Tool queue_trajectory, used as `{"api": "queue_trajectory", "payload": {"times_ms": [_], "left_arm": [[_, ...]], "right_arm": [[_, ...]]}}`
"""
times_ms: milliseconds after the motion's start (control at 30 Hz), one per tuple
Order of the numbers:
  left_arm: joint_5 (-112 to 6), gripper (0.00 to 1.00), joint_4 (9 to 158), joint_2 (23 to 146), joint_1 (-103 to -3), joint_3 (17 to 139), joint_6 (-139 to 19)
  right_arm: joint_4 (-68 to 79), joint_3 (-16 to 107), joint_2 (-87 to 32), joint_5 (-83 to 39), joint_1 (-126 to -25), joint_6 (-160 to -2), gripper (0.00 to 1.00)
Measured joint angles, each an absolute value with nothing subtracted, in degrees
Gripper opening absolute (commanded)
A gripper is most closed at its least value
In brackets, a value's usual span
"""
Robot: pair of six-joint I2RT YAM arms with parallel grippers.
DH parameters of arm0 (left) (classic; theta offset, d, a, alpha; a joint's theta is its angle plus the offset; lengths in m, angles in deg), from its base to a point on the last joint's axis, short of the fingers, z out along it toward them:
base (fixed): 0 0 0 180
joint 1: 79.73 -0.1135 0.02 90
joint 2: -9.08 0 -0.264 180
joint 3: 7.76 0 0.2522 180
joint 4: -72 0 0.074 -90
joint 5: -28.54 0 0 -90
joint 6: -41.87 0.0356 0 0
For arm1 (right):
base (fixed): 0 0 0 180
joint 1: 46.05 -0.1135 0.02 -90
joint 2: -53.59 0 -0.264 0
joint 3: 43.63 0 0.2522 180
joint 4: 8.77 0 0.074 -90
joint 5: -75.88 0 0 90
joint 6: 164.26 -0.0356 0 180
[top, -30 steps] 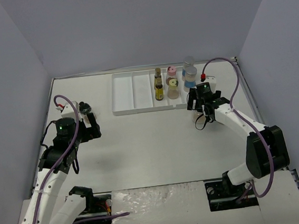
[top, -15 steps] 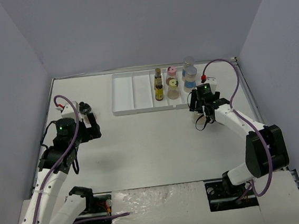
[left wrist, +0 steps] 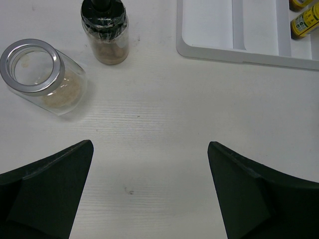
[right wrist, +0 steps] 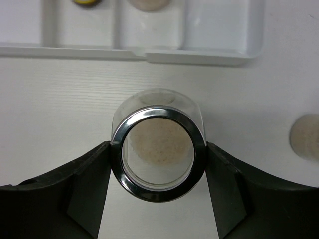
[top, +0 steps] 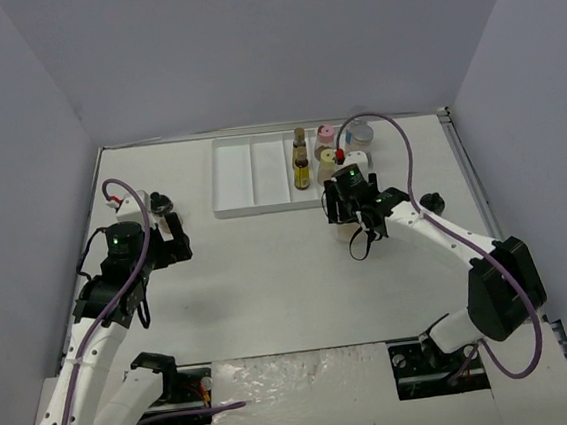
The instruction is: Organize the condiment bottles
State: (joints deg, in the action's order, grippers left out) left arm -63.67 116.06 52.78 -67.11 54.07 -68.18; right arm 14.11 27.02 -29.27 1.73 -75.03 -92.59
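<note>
My right gripper [right wrist: 158,148] is shut on a clear jar of tan powder [right wrist: 158,172] with a metal rim, held just in front of the white tray [right wrist: 199,56]; in the top view this gripper [top: 347,216] is at the tray's front right. In the tray stand amber bottles [top: 301,161], pink-capped [top: 324,134] and yellow-capped bottles [top: 327,158] and a blue-labelled clear bottle [top: 360,137]. My left gripper [left wrist: 149,144] is open and empty above bare table. Beyond it lie a clear jar of tan powder [left wrist: 42,77] and a black-capped bottle [left wrist: 104,35].
A small dark-topped bottle [top: 431,201] stands on the table right of the right arm. A blurred tan round thing [right wrist: 305,137] shows at the right of the right wrist view. The tray's left compartments [top: 245,176] hold nothing. Grey walls enclose the table.
My right gripper has moved left along the tray's front edge with the jar, uncovering the small dark-topped bottle on the right. The left arm has not moved.
</note>
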Motion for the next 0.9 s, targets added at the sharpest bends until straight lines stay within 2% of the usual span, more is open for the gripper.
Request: {"api": "queue_trajectory", "payload": {"times_ms": [267, 600, 900], "left_arm": [[-63.36, 0.97, 115.86, 52.91, -67.38, 54.07, -68.24], [-63.38, 0.97, 115.89, 52.76, -67.39, 54.07, -68.36], [-63.39, 0.97, 115.91, 52.63, -67.39, 54.07, -68.38]], "right_arm": [[15.60, 46.49, -36.83, -0.14, -85.09, -93.08, 0.00], [15.95, 74.23, -59.73, -0.54, -86.61, -92.78, 0.00], [16.73, 89.53, -75.19, 7.18, -86.60, -92.00, 0.00]]}}
